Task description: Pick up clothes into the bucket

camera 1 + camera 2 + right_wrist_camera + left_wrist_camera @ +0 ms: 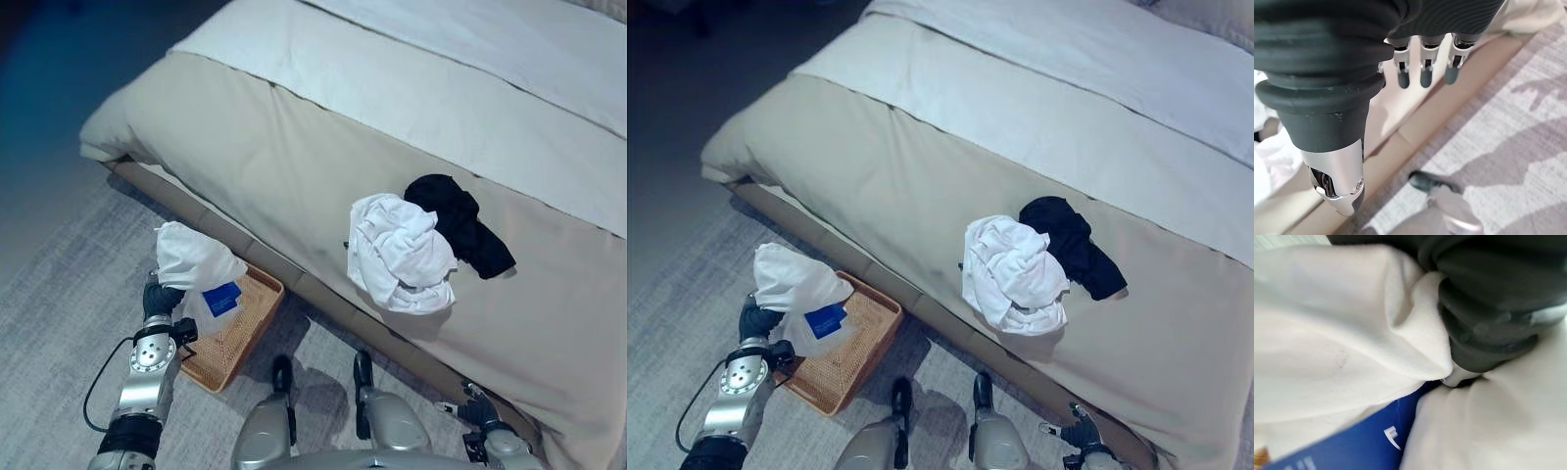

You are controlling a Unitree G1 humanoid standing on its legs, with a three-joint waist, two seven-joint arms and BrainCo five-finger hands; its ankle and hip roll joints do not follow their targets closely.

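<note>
At the lower left of the head views, the left hand (159, 298) grips a white garment (191, 259) with a blue label, its fingers buried in the cloth; the left wrist view shows white fabric bunched tightly against the hand's dark cover. The garment hangs over the far left part of a woven basket (240, 333) that sits on the grey carpet (59, 284) just beside the bed (294, 147). At right of centre, a crumpled white shirt (400, 253) lies on the bed's beige cover, touching a black garment (458, 223) to its upper right. The right hand (1422, 68) shows at the lower right, near the bed's edge, fingers relaxed and holding nothing.
</note>
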